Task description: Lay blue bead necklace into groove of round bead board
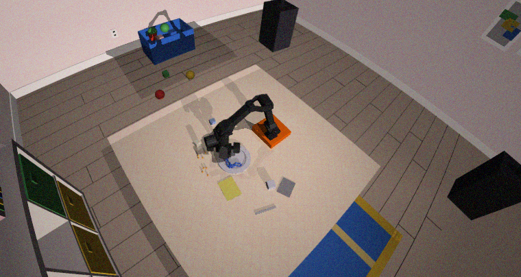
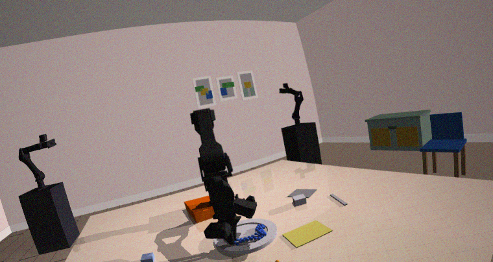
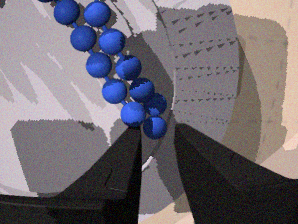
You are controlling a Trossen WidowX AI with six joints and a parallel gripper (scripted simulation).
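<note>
The round bead board is a pale grey disc with a ring groove, lying flat. The blue bead necklace lies on it. One doubled strand runs from the fingertips along the front in the exterior view to a bunched part at the right. Whether those beads sit in the groove is hard to tell. My gripper is slightly open, low over the board's edge. The end bead lies between or just past the fingertips, with gaps on both sides. The arm partly hides the board.
An orange base is under the arm. A yellow square, a grey square, a pale block and a grey bar lie nearby. A small blue block and small orange-tipped pieces stand beyond.
</note>
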